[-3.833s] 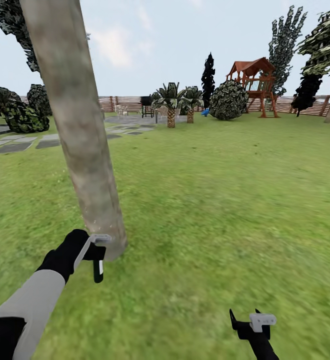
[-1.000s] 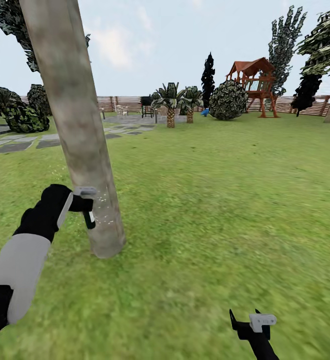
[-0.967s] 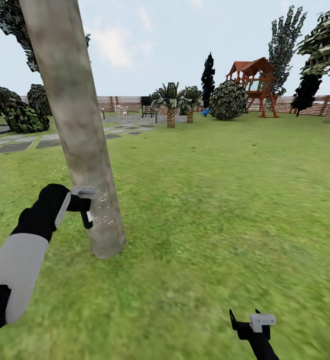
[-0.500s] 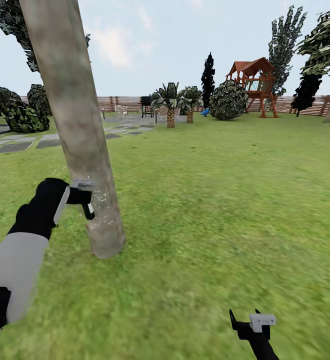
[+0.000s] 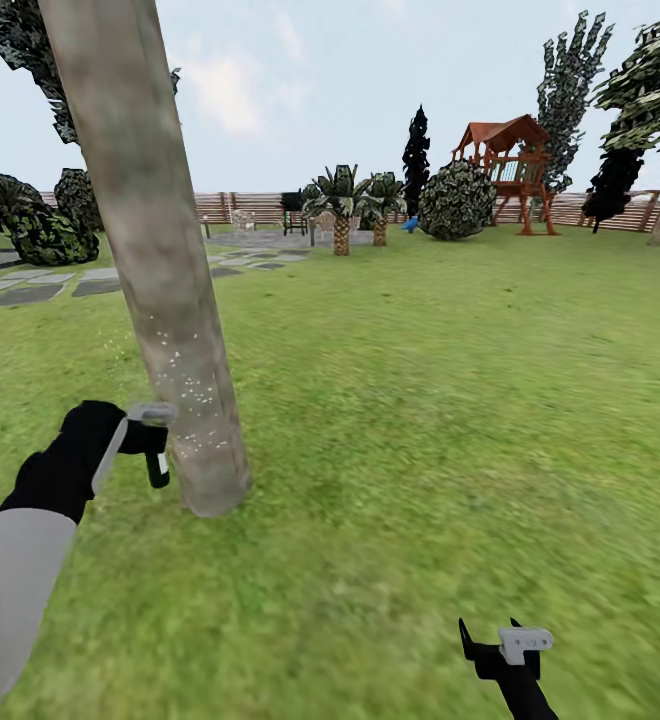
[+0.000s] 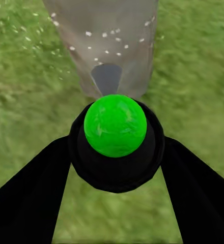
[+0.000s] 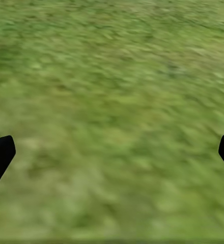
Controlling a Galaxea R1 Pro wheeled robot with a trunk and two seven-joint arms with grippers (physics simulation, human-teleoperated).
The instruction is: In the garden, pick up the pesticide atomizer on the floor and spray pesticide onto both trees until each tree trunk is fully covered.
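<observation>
Atomizer [image 6: 115,140] gripped in left claw [image 5: 148,440] beside speckled tree trunk [image 5: 160,290]; right claw [image 5: 505,648] open over grass [image 5: 450,400].

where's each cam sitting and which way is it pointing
Head view: high on the robot, facing forward and down the lawn; both arms show.
Left wrist view: behind the left claw, aimed at the tree trunk; its fingers clamp the atomizer.
Right wrist view: over grass, fingertips apart.
Head and left wrist share the speckled trunk.
</observation>
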